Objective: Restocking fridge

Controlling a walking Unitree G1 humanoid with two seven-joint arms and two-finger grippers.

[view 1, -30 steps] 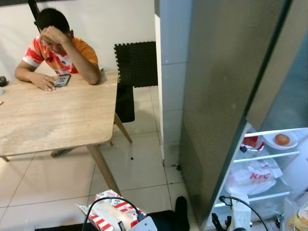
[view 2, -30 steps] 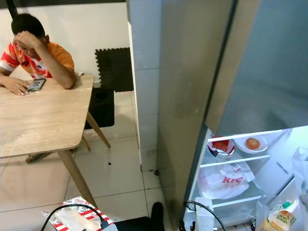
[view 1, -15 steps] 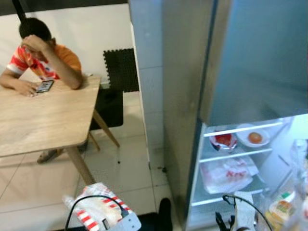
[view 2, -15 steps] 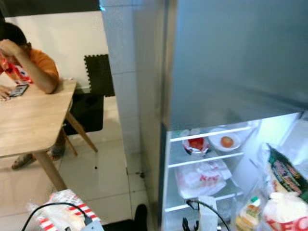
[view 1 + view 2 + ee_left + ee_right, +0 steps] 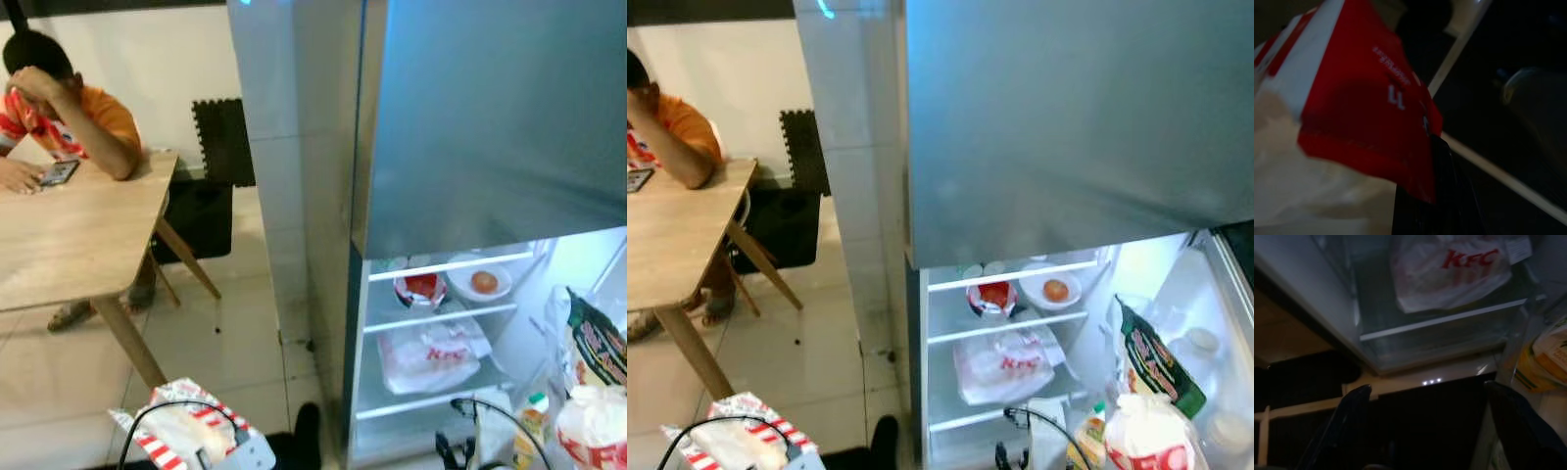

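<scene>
Camera's swung round so I'm now facing the open fridge (image 5: 1038, 323), left gripper (image 5: 1425, 147) jaws clamped on the red-and-white takeaway box (image 5: 186, 431), right gripper (image 5: 1425, 431) jaws spread, ready to load.

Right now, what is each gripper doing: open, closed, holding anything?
Left gripper: shut on the red-and-white food packet.
Right gripper: open, holding nothing, facing the fridge.

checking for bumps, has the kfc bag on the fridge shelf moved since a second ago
No. The KFC bag still lies on the same shelf, below the plate; the camera turned.
</scene>
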